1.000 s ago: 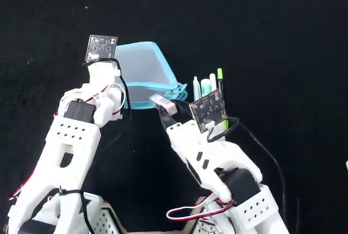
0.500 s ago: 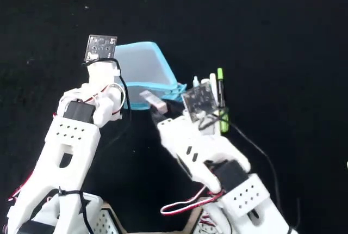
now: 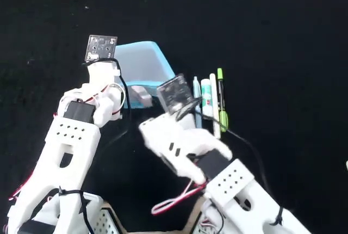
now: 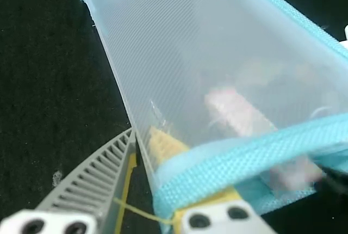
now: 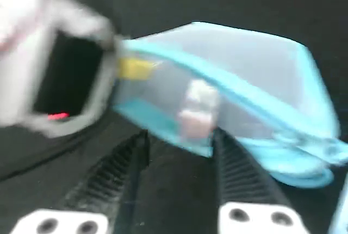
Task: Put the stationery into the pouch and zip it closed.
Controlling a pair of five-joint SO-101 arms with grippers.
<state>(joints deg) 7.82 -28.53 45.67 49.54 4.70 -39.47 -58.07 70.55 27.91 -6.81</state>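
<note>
A translucent blue mesh pouch (image 3: 144,62) lies at the back of the black table. My left gripper (image 4: 144,136) is shut on the zip edge near one corner of the pouch (image 4: 190,54) and holds its mouth up. A pinkish-white eraser (image 3: 141,95) is at that mouth. In the right wrist view the eraser (image 5: 198,111) sits just past my right gripper (image 5: 179,136), whose fingers stand open and wider than the eraser. Through the mesh the eraser (image 4: 239,117) shows as a pale block. Several pens (image 3: 209,100) lie side by side to the right of the pouch.
The black cloth (image 3: 283,54) covers the whole table, with bare room to the right and behind. My right arm (image 3: 185,147) lies close along the pens, and my left arm (image 3: 76,136) stands just left of the pouch.
My right arm has swung left from over the pens to the pouch mouth, bringing the eraser with it. The pens now show fully. The left arm and pouch have stayed put.
</note>
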